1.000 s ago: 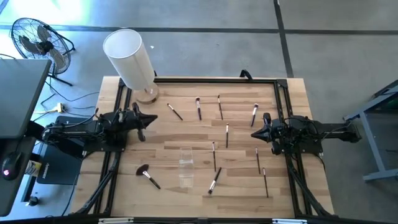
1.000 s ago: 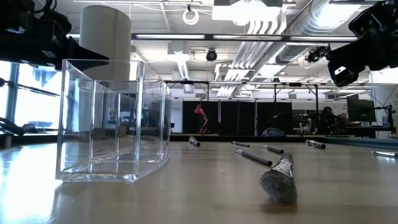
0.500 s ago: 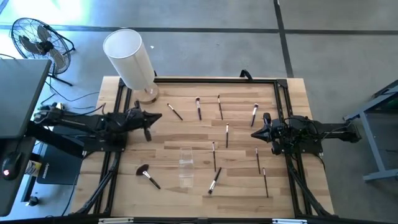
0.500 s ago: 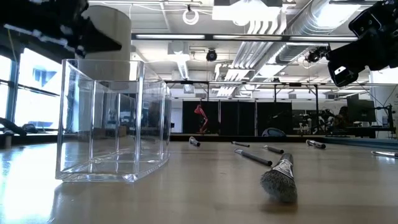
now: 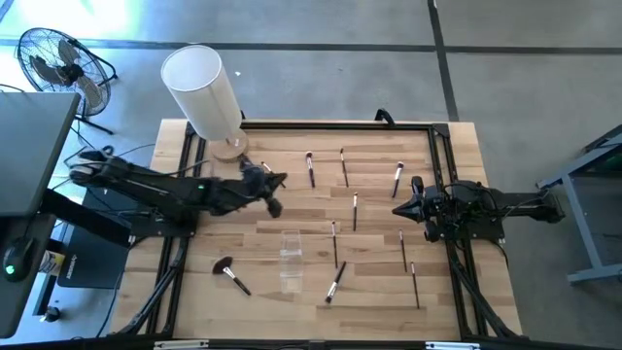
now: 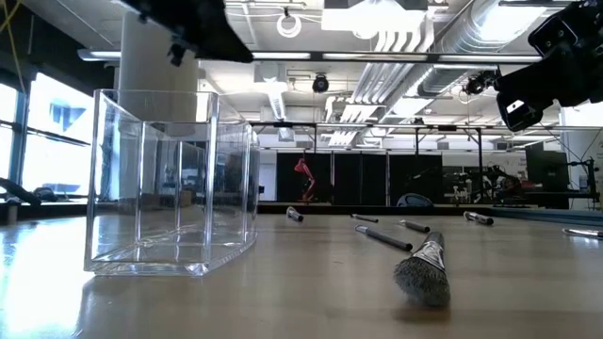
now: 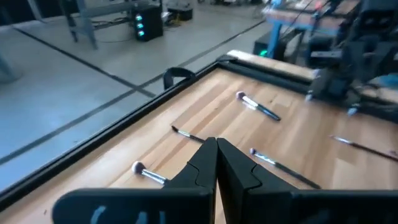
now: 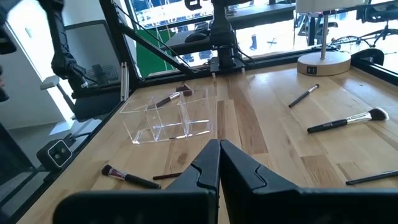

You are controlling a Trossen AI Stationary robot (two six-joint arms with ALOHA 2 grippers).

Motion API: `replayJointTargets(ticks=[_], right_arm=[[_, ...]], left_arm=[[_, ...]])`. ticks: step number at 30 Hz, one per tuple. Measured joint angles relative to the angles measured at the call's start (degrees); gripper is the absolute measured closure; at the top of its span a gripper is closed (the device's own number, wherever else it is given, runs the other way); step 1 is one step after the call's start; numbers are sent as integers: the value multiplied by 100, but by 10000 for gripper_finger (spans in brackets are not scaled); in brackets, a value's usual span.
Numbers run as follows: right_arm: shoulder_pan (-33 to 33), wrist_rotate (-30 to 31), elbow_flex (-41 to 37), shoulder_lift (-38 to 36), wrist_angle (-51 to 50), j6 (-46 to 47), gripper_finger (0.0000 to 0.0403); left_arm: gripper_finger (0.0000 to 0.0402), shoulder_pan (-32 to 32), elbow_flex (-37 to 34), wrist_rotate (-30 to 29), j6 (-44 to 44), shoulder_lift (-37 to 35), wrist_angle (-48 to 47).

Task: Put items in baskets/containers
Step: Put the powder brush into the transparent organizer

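Several thin dark makeup brushes lie flat and scattered on the wooden table, for instance one (image 5: 310, 168), another (image 5: 355, 211) and a third (image 5: 335, 282). The wide fluffy-headed brush (image 5: 228, 272) lies near the near left corner. The clear container (image 5: 290, 260) stands upright among them, large at the left of the low view (image 6: 170, 179). My left gripper (image 5: 279, 181) is shut and hovers over the far left part of the table, above a brush (image 7: 186, 134). My right gripper (image 5: 397, 209) is shut and waits at the table's right side.
A tall white cylinder (image 5: 202, 87) on a wooden base (image 5: 231, 149) stands at the far left corner, close behind my left arm. A black frame (image 5: 335, 125) runs along the table's edges. A fan (image 5: 58, 63) and a monitor stand off the table's left.
My left arm has stretched out from the table's left edge toward the right, carrying its gripper over the brush at the far left part of the table. The brushes, the container and my right arm have stayed where they were.
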Motion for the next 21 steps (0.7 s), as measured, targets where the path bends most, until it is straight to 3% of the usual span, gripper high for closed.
replayJointTargets(ticks=[3, 5, 13, 21], right_arm=[[0, 0, 0, 0, -1, 0, 398], [0, -2, 0, 0, -2, 0, 398], [-1, 0, 0, 2, -1, 0, 398], [-2, 0, 0, 2, -1, 0, 398]], left_arm=[[400, 102, 715, -325, -3, 646, -238], [396, 279, 1210, -244, -60, 1025, -626], [351, 1440, 3648, 1257, -1154, 2491, -2707], [260, 2337, 5183, 2631, -1577, 3806, -3521]])
